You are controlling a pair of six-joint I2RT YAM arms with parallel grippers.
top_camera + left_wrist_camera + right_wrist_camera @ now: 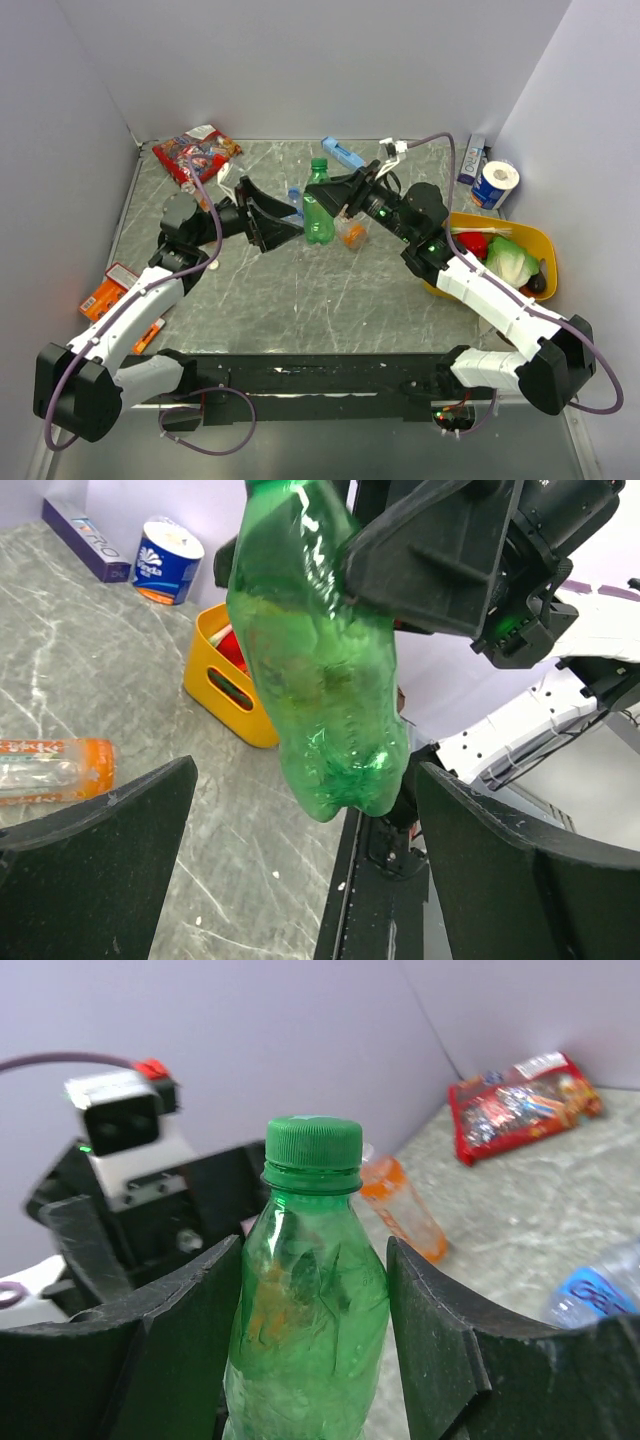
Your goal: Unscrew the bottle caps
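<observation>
Overhead, shows the green bottle (318,205) near the middle of the table (330,300), clamped by the right gripper (335,200) below its green cap (319,165), with the left gripper (295,222) spread wide just beside it. From the left wrist, finds the bottle's base between the two splayed fingers (100,870) — an orange bottle (55,770) lying on the table behind. From the right wrist, catches both pads (160,1350) pressed against the bottle's sides — cap on.
</observation>
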